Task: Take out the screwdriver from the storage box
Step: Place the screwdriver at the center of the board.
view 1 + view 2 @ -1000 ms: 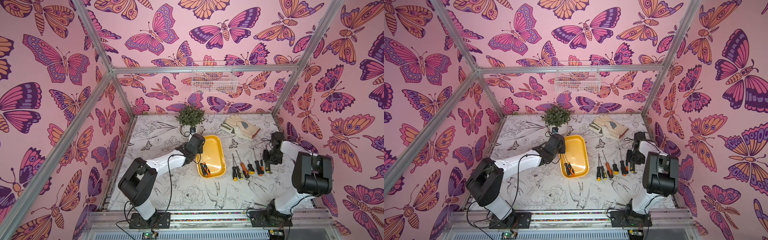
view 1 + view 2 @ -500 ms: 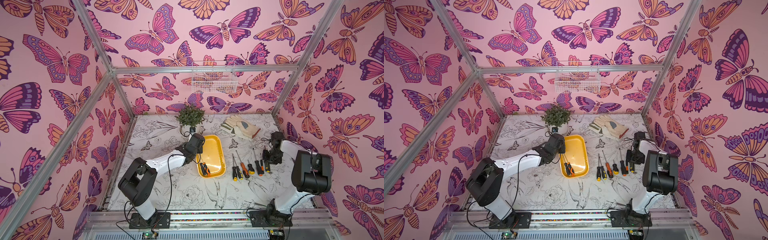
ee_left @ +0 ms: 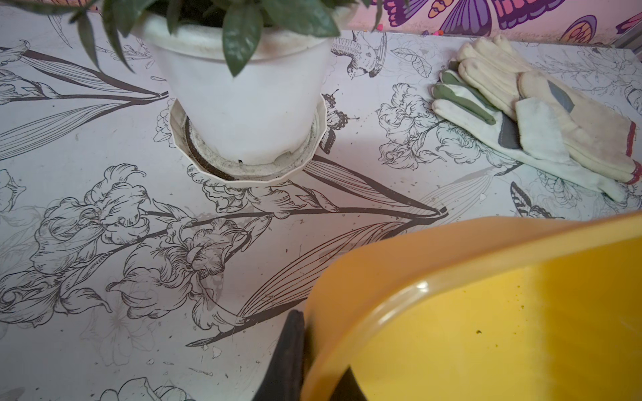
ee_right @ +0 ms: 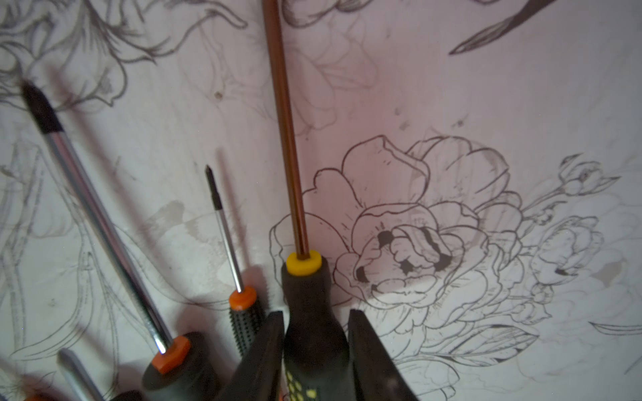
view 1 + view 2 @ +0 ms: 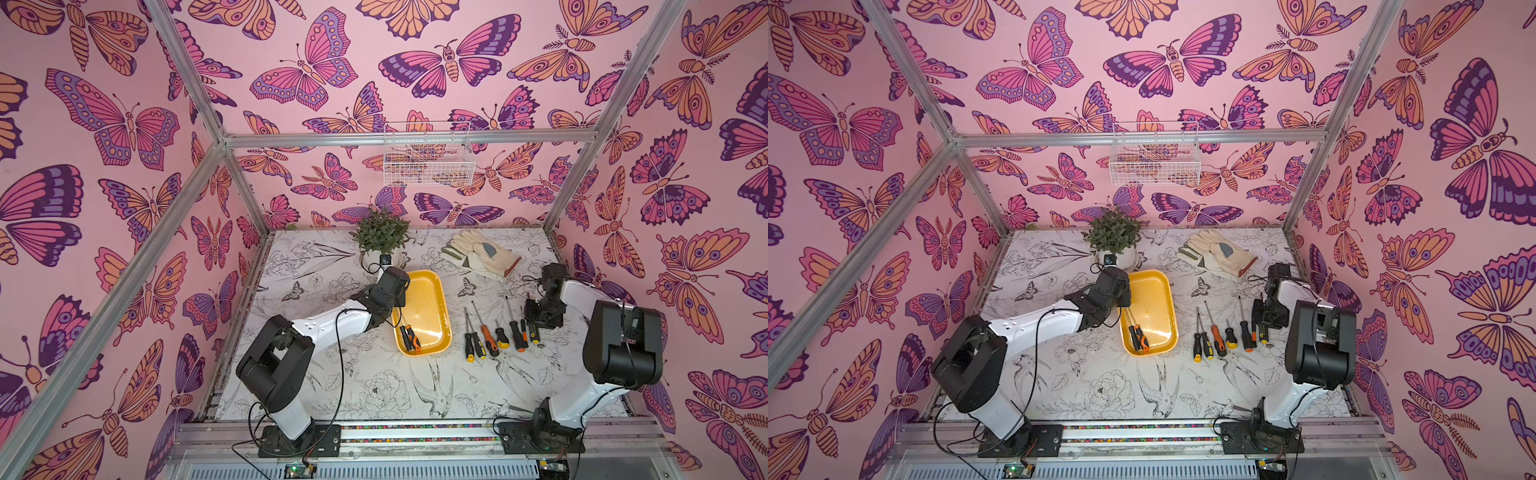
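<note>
2 grippers | left gripper [image 3: 319,362] clamps storage box [image 3: 451,250] rim | right gripper [image 4: 314,312] straddles screwdriver [image 4: 301,264], grip unclear

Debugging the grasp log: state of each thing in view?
Left claw: shut on tray rim.
Tray: holds two screwdrivers, lying flat.
Right claw: astride yellow-collared screwdriver, grip unclear.
Other screwdrivers: lying in a row on table.
Gloves: stacked flat.
Plant: upright.
</note>
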Controlling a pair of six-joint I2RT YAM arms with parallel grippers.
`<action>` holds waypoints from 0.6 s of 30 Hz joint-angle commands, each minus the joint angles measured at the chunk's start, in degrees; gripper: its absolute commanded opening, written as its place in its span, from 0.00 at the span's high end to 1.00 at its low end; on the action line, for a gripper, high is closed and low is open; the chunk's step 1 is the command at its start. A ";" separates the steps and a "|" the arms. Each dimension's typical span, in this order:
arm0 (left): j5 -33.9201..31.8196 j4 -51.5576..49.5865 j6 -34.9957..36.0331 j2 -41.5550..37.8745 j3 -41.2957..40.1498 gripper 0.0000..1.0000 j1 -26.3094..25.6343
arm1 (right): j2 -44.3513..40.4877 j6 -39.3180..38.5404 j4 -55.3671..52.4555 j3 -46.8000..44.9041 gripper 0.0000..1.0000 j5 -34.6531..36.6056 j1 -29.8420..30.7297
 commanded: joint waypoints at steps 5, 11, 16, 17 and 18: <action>0.47 0.89 0.04 -1.31 -0.48 1.00 0.34 | -1.50 0.65 -0.19 0.52 0.53 -1.19 -0.30; 0.47 0.93 0.04 -1.33 -0.48 1.00 0.28 | -3.98 1.05 0.12 0.20 0.48 -1.74 -0.19; 0.47 0.80 0.04 -1.26 -0.48 1.00 0.29 | -6.52 1.46 0.16 0.12 0.48 -1.56 -0.22; 0.49 0.84 0.04 -1.23 -0.48 1.00 0.35 | -7.13 1.48 0.05 0.13 0.48 -1.73 -0.17; 0.47 0.85 0.04 -1.21 -0.48 1.00 0.34 | -7.69 1.57 0.07 0.13 0.48 -1.98 -0.04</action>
